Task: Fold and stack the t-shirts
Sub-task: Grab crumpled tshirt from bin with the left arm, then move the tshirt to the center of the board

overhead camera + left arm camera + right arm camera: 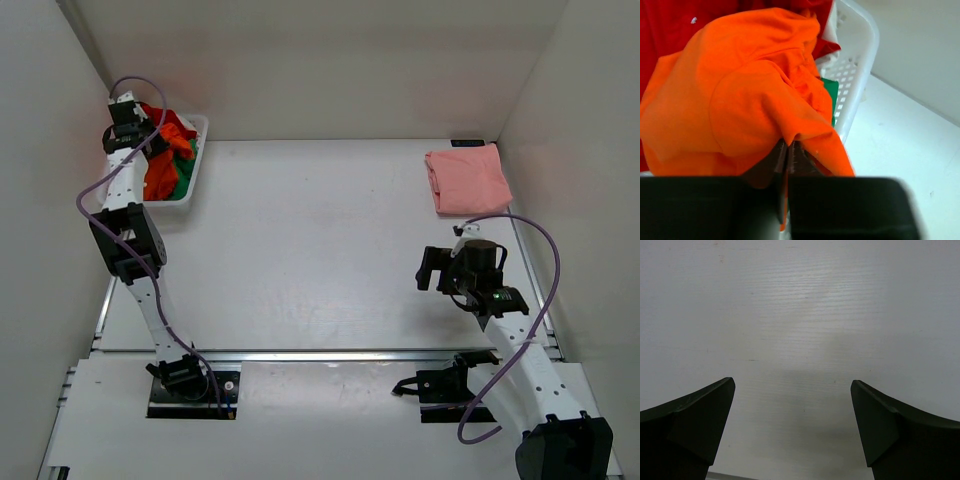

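1. The table [320, 250]: a folded pink shirt [467, 178] lies far right.
2. The basket [860, 65], far left, holds the orange shirt [740, 95]: probably light and limp, best lifted by a shoulder seam.
3. The left gripper [787, 160] pinches its fold; the right gripper [792, 425] gapes, empty.

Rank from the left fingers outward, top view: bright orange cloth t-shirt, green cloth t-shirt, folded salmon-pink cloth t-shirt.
1. Bright orange cloth t-shirt: at the white slotted plastic basket, pinched by the left fingers.
2. Green cloth t-shirt: inside that basket, right side.
3. Folded salmon-pink cloth t-shirt: far right corner.
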`<state>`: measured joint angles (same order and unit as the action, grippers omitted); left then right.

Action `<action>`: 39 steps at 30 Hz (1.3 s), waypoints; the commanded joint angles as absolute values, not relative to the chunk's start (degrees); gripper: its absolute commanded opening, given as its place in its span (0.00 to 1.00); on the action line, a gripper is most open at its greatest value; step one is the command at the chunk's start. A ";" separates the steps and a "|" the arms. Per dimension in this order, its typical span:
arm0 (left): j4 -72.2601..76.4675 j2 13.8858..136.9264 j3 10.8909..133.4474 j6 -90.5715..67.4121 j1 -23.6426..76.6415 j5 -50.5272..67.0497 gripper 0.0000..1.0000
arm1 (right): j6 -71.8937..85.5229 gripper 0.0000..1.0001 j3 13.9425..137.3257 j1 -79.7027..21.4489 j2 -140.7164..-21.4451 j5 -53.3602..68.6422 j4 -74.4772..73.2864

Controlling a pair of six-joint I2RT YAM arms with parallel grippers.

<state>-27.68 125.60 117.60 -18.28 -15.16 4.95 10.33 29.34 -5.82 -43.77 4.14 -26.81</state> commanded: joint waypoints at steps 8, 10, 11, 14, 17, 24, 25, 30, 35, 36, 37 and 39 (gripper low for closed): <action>-23.21 111.99 114.00 -20.04 -14.41 -9.11 0.00 | 11.16 0.99 28.48 -6.41 -43.33 5.28 -23.02; -22.06 107.42 114.43 -19.43 -13.62 -13.24 0.00 | 11.25 0.99 28.39 -6.42 -42.98 5.80 -22.94; -21.80 106.71 115.04 -19.51 -13.36 -15.53 0.00 | 11.25 1.00 28.39 -6.50 -42.80 5.89 -22.94; -22.15 104.15 121.79 -20.12 -14.41 -16.44 0.00 | 11.78 1.00 28.56 -7.03 -42.45 5.98 -23.55; -24.08 105.29 127.34 -20.83 -15.21 -14.68 0.00 | 12.47 0.99 28.39 -6.86 -42.54 5.98 -23.38; -20.93 103.45 134.99 -27.15 -14.95 5.93 0.00 | 12.66 0.99 28.57 -7.30 -41.66 5.80 -22.77; -20.74 102.49 136.74 -27.33 -14.07 7.54 0.00 | 12.40 0.99 28.39 -7.29 -41.23 5.80 -23.11; -17.85 90.90 129.30 -28.03 -0.80 17.56 0.00 | 12.13 0.99 27.33 -5.80 -39.38 5.27 -21.89; -5.37 77.62 114.18 -50.67 2.11 31.34 0.00 | 10.47 0.99 27.77 -3.96 -37.71 4.57 -21.88; -6.06 76.91 113.82 -52.71 1.41 32.77 0.00 | 10.02 0.99 28.56 -3.43 -37.36 4.14 -22.23; -6.85 74.99 113.38 -54.65 0.80 33.04 0.00 | 9.76 0.99 28.83 -2.91 -37.01 4.04 -22.50; -9.21 71.65 109.19 -55.46 0.70 32.35 0.00 | 8.79 0.99 29.70 -1.59 -36.56 4.83 -23.20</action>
<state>-13.63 78.19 112.33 -46.35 2.02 27.09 10.76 27.33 -3.20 -37.65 5.30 -24.43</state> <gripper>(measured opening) 0.017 0.992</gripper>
